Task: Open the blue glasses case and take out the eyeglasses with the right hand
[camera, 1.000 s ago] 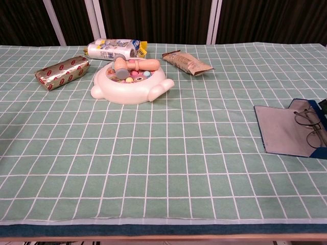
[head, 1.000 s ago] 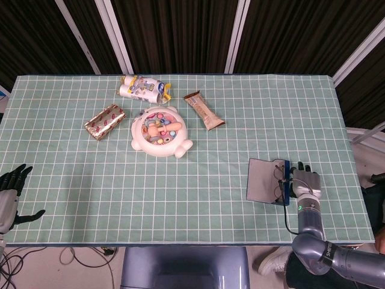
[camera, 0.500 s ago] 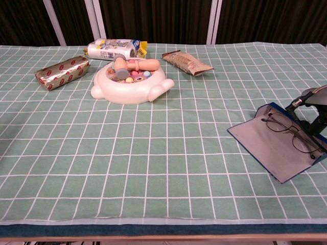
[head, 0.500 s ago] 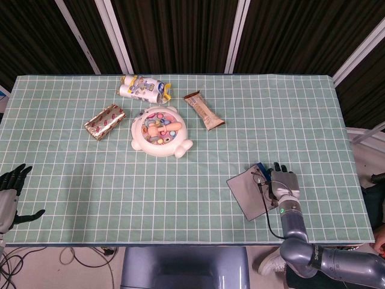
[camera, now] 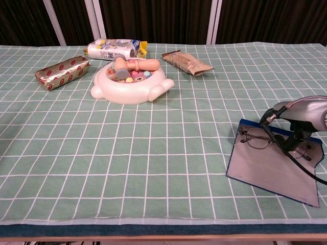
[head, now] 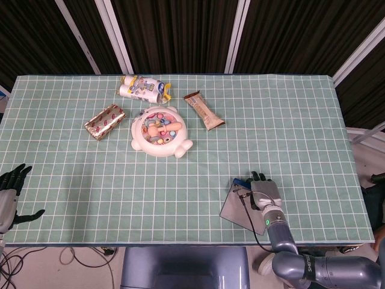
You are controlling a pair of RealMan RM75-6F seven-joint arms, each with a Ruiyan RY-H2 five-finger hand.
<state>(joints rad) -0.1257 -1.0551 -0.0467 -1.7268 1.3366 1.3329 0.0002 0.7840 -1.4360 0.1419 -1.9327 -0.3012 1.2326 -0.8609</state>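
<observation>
The right hand [head: 263, 191] rested over the open blue glasses case [camera: 276, 168] near the table's [head: 301, 120] front edge, toward its right corner; whether it grasped the eyeglasses [camera: 257, 138] could not be told. The left hand [head: 8, 195] hung released off the front-left corner.

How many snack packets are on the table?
3, all in the back half: a white pack at the back edge, a gold pack left of the toy, and a brown bar right of it. None seem hidden.
</observation>
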